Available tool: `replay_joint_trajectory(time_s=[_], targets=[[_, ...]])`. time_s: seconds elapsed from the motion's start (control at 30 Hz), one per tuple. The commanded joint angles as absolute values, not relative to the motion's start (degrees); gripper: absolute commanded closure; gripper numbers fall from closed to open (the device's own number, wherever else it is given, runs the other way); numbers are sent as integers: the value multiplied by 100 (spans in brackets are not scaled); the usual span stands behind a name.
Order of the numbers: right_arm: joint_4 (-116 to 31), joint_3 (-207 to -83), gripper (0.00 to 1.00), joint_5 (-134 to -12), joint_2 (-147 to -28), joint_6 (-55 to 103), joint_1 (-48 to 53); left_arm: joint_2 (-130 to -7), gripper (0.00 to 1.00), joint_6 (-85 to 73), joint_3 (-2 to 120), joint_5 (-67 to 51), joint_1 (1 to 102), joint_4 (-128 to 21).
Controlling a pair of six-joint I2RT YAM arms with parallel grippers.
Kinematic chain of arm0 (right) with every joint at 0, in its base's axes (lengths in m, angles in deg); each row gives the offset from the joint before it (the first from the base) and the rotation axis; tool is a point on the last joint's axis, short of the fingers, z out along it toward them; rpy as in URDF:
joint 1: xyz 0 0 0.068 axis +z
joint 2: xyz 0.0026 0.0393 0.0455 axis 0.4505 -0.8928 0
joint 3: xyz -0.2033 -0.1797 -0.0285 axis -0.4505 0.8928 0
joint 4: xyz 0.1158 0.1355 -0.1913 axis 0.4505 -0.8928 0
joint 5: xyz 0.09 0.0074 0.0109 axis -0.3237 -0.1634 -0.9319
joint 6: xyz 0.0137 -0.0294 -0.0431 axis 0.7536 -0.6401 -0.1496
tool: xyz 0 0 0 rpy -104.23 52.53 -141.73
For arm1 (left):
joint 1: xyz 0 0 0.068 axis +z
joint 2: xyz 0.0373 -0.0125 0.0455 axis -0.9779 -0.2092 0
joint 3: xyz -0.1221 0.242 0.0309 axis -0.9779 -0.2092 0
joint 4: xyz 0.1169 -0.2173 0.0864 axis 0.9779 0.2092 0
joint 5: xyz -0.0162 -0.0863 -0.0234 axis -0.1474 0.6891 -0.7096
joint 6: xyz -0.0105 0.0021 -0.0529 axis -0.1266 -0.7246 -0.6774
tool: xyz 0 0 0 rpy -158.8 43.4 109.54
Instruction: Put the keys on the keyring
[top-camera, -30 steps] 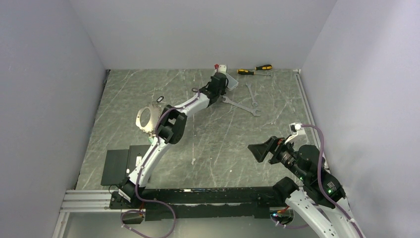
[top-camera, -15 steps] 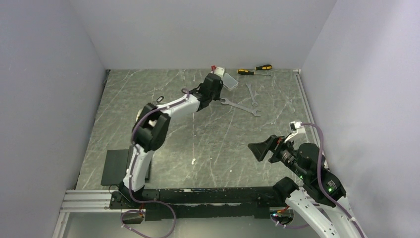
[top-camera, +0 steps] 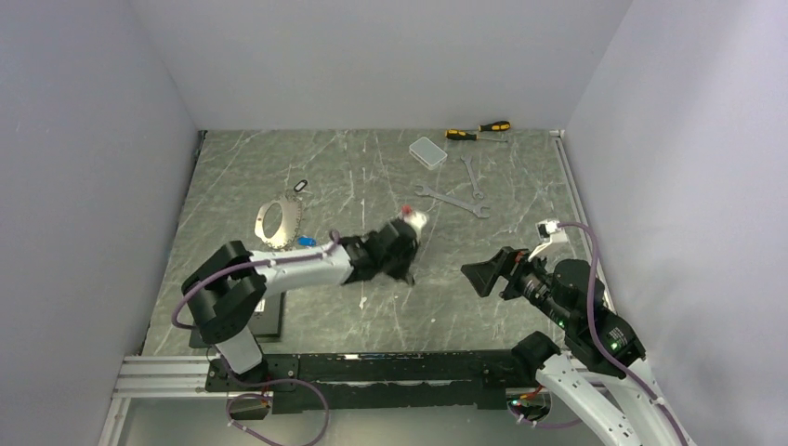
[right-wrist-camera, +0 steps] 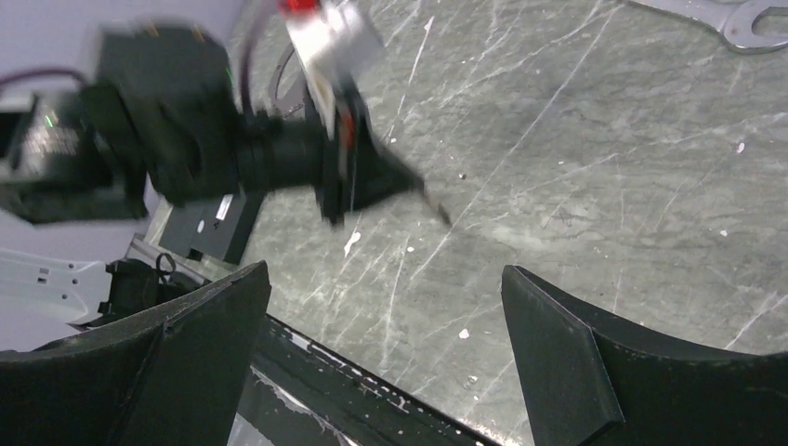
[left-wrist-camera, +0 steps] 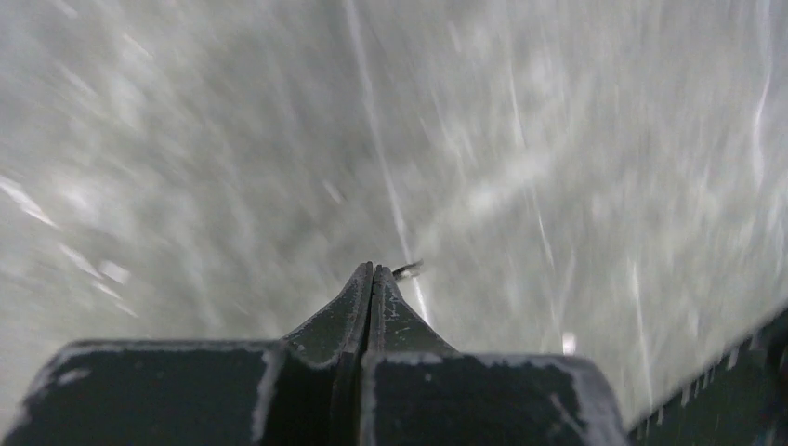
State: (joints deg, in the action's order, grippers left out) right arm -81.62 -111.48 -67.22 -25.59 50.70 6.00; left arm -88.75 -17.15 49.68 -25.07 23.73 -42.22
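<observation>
The keyring (top-camera: pixel 279 221) is a large silver ring lying flat at the table's left. A blue-headed key (top-camera: pixel 307 242) lies just beside it, and a small black-tagged key (top-camera: pixel 299 186) lies farther back. My left arm stretches low across the table's middle. Its gripper (top-camera: pixel 405 268) (left-wrist-camera: pixel 373 267) is shut, with a thin metal sliver (left-wrist-camera: pixel 406 269) poking out at the tips; I cannot tell what it is. In the right wrist view the left gripper (right-wrist-camera: pixel 409 186) tapers to a thin dark point. My right gripper (top-camera: pixel 483 277) (right-wrist-camera: pixel 386 269) hovers wide open at the right, holding nothing.
A clear plastic box (top-camera: pixel 428 151) lies at the back. Beside it are two yellow-black screwdrivers (top-camera: pixel 479 130) and two silver wrenches (top-camera: pixel 453 197). A black block (top-camera: pixel 272 321) sits at the near left behind the left arm. Grey walls close the table on three sides.
My left arm has swung from the clear box at the back down to the table's middle, gripper still shut. The box now lies flat. The right gripper has edged slightly back.
</observation>
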Motion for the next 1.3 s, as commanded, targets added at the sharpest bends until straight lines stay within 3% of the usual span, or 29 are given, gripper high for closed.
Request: replay_joint_trajectory(time_s=[0.0,0.33,0.37,0.43,0.5,0.57,0.6,0.77,1.1,1.27], targets=[[-7913,-11326,0,-6744,-2613,5005,614,-8535,100,-2126,4450,-1997,1533,-3850],[-7749,-11399,0,-6678,-2901,4915,615,-9002,100,-2594,4299,-3322,965,-3214],[-7737,-11393,0,-6663,-2916,4884,613,-9040,96,-2619,4346,-3350,963,-3098],[-7652,-11356,0,-6646,-2942,4832,614,-9062,79,-2743,4506,-3526,951,-2812],[-7539,-11311,0,-6635,-2986,4766,613,-8889,49,-2759,4486,-3694,909,-2694],[-7416,-11257,0,-6612,-3060,4684,617,-8587,5,-2768,4395,-3852,910,-2646],[-7314,-11208,0,-6608,-3097,4653,611,-8390,1,-2760,4385,-3959,917,-2544],[-6581,-10952,0,-6517,-3524,4611,616,-7709,1,-2952,4967,-4626,937,-1148],[-4967,-11885,2,-6594,-7082,4232,1161,-5913,0,-4638,6134,-7319,1071,3260],[-4261,-13045,2,-6519,-9175,3834,1744,-4917,1,-4793,5491,-7866,1311,3248]])
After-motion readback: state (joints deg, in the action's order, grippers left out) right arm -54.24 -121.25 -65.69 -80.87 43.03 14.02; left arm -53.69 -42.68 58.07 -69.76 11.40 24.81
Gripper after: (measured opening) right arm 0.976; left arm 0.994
